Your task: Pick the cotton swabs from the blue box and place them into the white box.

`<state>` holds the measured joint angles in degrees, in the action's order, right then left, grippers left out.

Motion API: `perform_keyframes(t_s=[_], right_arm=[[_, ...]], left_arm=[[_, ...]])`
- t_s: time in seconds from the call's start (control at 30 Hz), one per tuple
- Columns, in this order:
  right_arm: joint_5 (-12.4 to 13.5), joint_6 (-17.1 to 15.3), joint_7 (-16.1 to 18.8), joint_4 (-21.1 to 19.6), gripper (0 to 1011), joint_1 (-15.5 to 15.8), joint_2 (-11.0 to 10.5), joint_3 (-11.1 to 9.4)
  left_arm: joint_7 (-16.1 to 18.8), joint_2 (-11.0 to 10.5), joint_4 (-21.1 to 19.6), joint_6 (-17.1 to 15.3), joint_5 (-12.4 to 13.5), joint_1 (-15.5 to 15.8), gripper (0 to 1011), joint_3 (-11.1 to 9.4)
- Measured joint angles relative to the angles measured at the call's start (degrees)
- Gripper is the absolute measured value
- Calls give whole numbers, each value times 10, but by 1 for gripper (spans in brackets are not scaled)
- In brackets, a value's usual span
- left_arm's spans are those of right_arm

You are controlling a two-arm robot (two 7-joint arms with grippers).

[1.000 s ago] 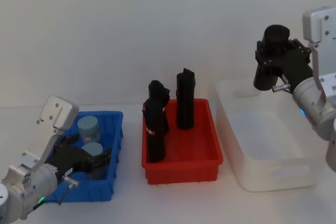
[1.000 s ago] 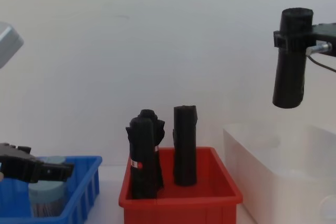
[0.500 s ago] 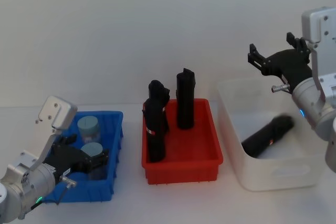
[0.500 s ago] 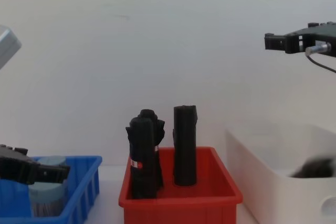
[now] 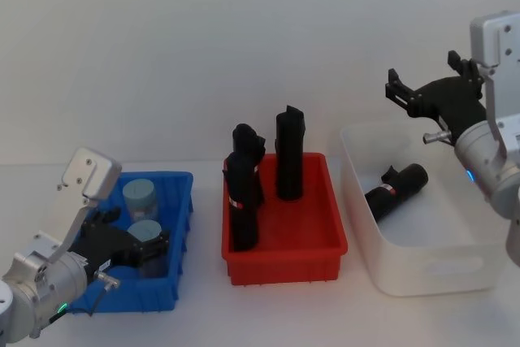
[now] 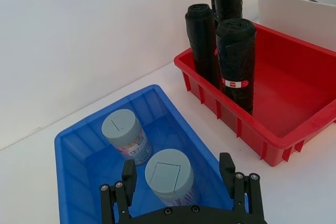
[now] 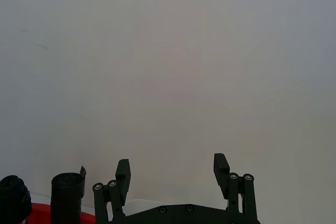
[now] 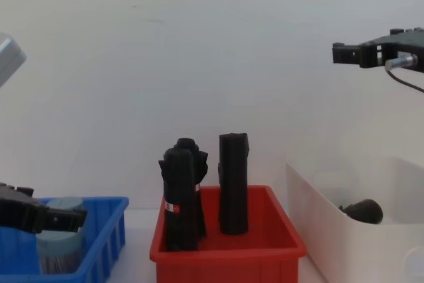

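Two tubs of cotton swabs point(image 5: 140, 194) upright in the blue box point(image 5: 154, 294), left gripper point(image 6: 177, 162) fingers apart on either side of the nearer tub, unclamped, and right gripper point(image 7: 171, 162) above the white box point(image 5: 422, 270), fingers spread, black roll point(image 5: 396, 191) lying inside.

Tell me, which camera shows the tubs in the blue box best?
The left wrist view: both tubs stand close to it, lids and a label plain. The head view shows them small, one partly behind the left gripper. The chest view shows one from the side.
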<state>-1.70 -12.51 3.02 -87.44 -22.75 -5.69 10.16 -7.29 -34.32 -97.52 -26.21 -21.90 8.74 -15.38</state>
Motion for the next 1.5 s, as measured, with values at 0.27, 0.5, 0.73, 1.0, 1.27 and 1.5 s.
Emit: perform_keyframes(t_s=[0.27,0.5,0.73,1.0,1.27,1.5], right_arm=[[0,0,0,0,1001,0,0,0],[0,0,0,0,1001,0,0,0],[0,0,0,0,1001,0,0,0],[0,0,0,0,1002,0,0,0],[0,0,0,0,1001,0,0,0],[0,0,0,0,1001,0,0,0]], left_arm=[[-2,0,1,0,1,1,1004,0],[-13,-2,11,-2,4,7,1004,3],[-33,-2,30,-3,11,22,1004,7],[-67,1,60,6,11,40,1004,11],[-92,7,90,24,0,55,1004,13],[-98,12,114,46,-24,59,1004,17]])
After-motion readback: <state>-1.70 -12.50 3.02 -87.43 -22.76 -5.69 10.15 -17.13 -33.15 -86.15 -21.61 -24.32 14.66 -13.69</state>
